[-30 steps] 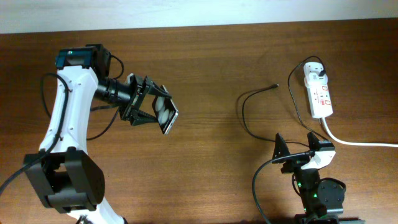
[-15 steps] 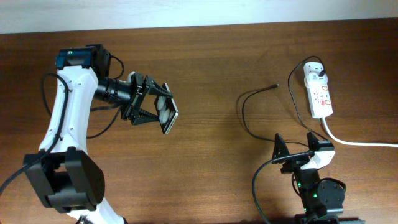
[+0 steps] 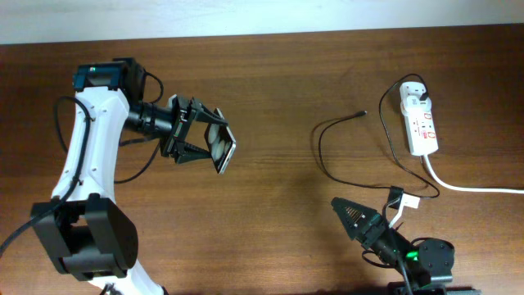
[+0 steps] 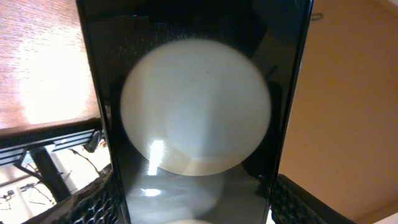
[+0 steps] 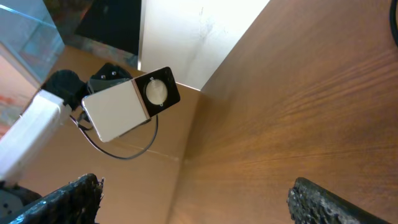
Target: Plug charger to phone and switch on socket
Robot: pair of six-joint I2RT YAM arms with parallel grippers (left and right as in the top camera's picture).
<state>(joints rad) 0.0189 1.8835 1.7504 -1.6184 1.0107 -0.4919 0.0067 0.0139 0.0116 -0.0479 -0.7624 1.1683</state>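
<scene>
Overhead faces straight down; left wrist hugs phone (image 4: pixel 196 124) — right wrist skims table (image 5: pixel 311 112).

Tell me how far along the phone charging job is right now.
Done: the phone is lifted off the table. In hand: the left gripper holds it. Left: the charger tip lies loose on the table, unplugged; the right gripper is open and empty; neither gripper is near the socket.

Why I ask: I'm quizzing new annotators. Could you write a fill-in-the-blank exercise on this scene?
1. The left hand grips the ____.
2. The connector tip of the charger lies on the table, nearer the white ____ than that hand.
3. The right hand is open and holds ____.
Missing words: phone; socket; nothing.
</scene>
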